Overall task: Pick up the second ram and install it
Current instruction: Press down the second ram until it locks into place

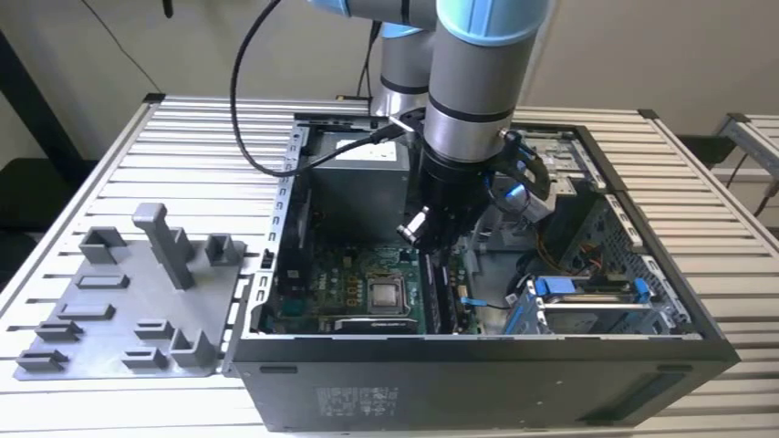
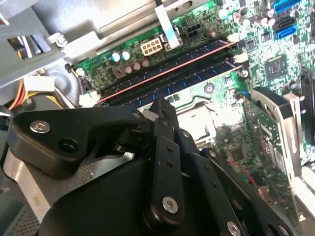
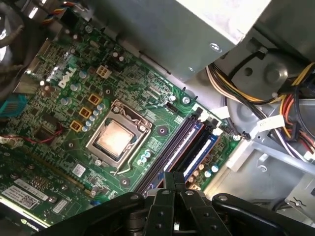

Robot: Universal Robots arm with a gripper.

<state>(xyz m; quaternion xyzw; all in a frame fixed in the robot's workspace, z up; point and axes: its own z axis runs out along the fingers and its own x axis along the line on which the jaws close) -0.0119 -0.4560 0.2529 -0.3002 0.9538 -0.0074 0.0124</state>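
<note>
The end effector [image 1: 420, 239] hangs deep inside the open computer case [image 1: 487, 351], pointing straight down at the motherboard [image 3: 59, 113]. In both wrist views its two black fingers [image 3: 173, 178] lie together at the tip, with nothing visible between them, so I read it as closed and carrying nothing.

Directly under the fingertips run the long memory slots [image 3: 194, 147], side by side. A thin pale edge lies along one of them, showing pinkish in the second wrist view. I take this for the second ram [image 2: 167, 70], standing on edge in its slot just below the end effector. Whether it is fully seated, or whether the latches at the slot ends have caught, I cannot tell.

Fingers held together like this make a narrow, stiff tip. That suits pressing down on the top edge of a stick more than grasping it. The arm comes in vertically, probably because the case walls and the power supply [image 1: 359, 173] leave little room around the end effector.

Just beside the slots, away from the cable bundle [image 3: 275, 108], sits the processor in its socket [image 3: 115, 140], clear of the fingers. Well away from the end effector, outside the case, a grey tray [image 1: 122, 301] of holder blocks lies on the slatted tabletop [image 1: 182, 137]. I see no stick in its holders, which fits the memory being in the machine already.
</note>
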